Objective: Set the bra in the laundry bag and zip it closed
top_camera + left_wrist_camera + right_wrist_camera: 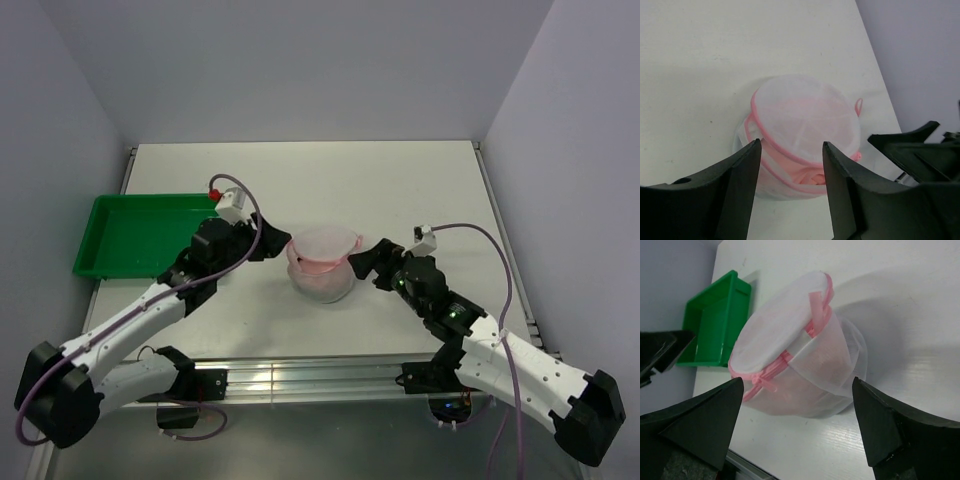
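Now, laundry bag point(322, 262): it stands round and puffed in the middle of the desk point(400, 190), between my two arms and well apart from the green tray point(120, 235).
Bra point(800, 172): inside the bag. Its pink shows through the mesh, most clearly under the near edge of the lid in the left wrist view.
Lid: it lies tilted on top. The pink zipper trim point(815, 320) looks joined on the side facing the right wrist camera. On the other side a gap remains.
Left jaws point(278, 243): released, standing apart just beside the bag with nothing between them.
Right jaws point(361, 258): spread wide on the opposite side, gripping nothing.
Step in hand: I judge it to be getting ready to close the zip. I'd steady the soft rim with one arm and find the small pink tab point(760, 382) with the other. Then I'd pull along the curve of the trim, not upward — otherwise the bag may tip or slide.
Writing: no brand, label or lettering that I can read.
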{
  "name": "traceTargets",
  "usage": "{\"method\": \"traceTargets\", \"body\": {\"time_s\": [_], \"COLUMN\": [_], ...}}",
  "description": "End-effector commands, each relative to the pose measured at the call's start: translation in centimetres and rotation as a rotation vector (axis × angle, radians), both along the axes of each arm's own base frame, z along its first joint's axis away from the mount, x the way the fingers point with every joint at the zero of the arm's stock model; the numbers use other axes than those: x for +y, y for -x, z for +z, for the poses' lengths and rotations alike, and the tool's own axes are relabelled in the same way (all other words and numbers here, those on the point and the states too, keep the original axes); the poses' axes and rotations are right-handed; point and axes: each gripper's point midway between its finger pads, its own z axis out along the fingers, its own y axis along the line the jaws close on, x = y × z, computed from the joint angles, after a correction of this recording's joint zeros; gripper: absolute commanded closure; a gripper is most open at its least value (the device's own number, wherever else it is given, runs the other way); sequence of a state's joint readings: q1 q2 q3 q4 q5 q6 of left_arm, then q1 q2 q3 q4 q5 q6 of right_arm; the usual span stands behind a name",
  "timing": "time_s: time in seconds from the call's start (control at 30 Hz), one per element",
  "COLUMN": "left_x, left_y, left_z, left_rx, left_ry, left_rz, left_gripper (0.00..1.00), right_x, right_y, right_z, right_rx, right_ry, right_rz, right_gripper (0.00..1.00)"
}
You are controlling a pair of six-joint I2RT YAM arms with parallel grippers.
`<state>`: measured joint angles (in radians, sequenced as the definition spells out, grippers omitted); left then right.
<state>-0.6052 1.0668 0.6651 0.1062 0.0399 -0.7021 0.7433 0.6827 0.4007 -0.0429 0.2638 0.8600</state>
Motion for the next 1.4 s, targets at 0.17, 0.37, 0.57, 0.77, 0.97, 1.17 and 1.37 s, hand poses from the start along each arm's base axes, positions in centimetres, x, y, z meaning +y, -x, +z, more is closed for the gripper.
{"method": "traceTargets", "body": {"time_s": [0.17,0.37,0.57,0.77,0.97,1.17,1.37], "left_x": [-2.4,-5.9,-9.9,-12.2,-13.7,-15.1,-15.3], "left_y": [6.8,10.8,12.6,12.8,12.0,11.2,9.8], "left_z": [1.8,2.6,2.5,1.6,1.2,0.7,0.4], "left_rx": [0.043,0.062,0.072,0.084,0.089,0.118,0.123], "left_ry": [0.078,0.123,0.118,0.143,0.155,0.216,0.256], "left_rz": [-0.089,-0.162,-0.221,-0.231,-0.217,-0.182,-0.099], "left_gripper": [0.42,0.43,0.44,0.47,0.45,0.36,0.34], "right_x": [0.6,0.5,1.0,1.6,1.6,1.2,1.1], "right_y": [-3.1,-4.0,-4.9,-5.4,-5.0,-5.1,-4.7], "right_z": [1.4,1.0,0.2,0.7,0.2,0.3,-0.1], "right_rx": [0.0,0.023,0.041,0.025,0.016,-0.009,-0.043], "right_ry": [-0.147,-0.093,-0.081,-0.073,-0.086,-0.08,-0.098], "right_rz": [-0.009,-0.027,-0.031,-0.01,0.003,-0.006,0.004], "right_gripper": [0.19,0.22,0.19,0.27,0.48,0.68,0.99]}}
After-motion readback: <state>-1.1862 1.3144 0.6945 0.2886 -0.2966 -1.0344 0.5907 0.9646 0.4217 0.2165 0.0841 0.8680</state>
